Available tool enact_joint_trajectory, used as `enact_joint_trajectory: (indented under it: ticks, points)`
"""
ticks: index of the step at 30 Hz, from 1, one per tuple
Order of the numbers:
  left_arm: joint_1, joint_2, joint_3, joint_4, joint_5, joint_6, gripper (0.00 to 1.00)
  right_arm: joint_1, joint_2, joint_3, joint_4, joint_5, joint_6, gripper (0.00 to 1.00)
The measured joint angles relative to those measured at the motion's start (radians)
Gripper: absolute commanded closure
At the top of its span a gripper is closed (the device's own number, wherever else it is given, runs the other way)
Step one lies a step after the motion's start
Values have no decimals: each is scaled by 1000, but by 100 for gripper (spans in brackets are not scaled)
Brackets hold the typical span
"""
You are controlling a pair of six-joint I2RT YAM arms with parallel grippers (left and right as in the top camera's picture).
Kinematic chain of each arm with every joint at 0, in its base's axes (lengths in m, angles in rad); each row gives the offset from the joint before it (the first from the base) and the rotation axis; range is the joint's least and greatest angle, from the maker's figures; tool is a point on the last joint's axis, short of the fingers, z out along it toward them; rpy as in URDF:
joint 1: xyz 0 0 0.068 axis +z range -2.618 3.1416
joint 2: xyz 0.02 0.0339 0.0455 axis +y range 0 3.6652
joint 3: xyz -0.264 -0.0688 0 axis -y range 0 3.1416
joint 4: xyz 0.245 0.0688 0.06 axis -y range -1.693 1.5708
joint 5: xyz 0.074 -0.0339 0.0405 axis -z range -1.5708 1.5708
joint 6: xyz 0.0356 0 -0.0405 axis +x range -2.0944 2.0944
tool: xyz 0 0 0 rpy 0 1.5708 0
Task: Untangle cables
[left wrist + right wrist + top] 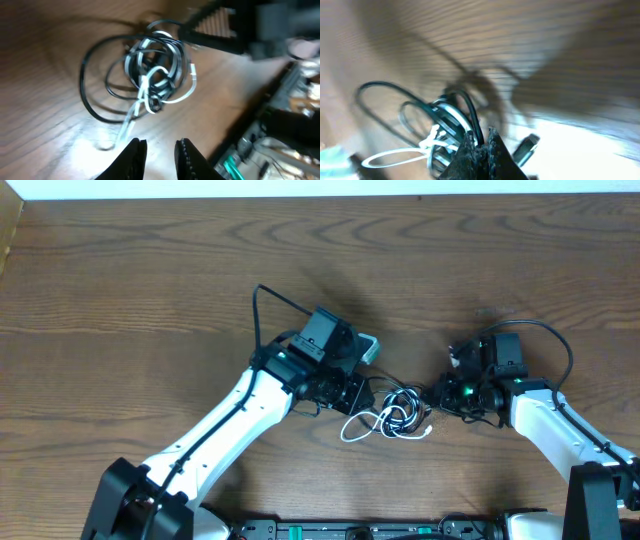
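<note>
Overhead looks straight down on the table; both wrist views face the cables closely, from opposite sides.

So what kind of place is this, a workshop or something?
Probably a robotics lab or test bench: a white left arm and right arm stand at a wooden table, working over a small tangle of black and white cables.
</note>
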Motion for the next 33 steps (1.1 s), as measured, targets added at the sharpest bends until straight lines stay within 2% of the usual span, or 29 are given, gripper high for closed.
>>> enact_joint_trajectory:
  ticks: [4, 6, 8, 15, 24, 33]
  points:
    - [-16, 42, 0, 11, -63, -46, 76, 0, 0, 0, 7, -50, -15, 98]
    - [-21, 80, 0, 26, -79, -73, 75, 0, 0, 0, 8, -62, -19, 93]
    - [-26, 117, 0, 37, -90, -98, 76, 0, 0, -1, 8, -68, -23, 92]
    - [-65, 217, 0, 113, -50, -157, 75, 0, 0, -1, 8, -70, -24, 92]
    - [-149, 239, 0, 148, -33, -187, 75, 0, 0, -1, 8, -68, -24, 92]
    - [-192, 239, -1, 186, -191, -243, 65, 0, 0, -1, 8, -68, -24, 92]
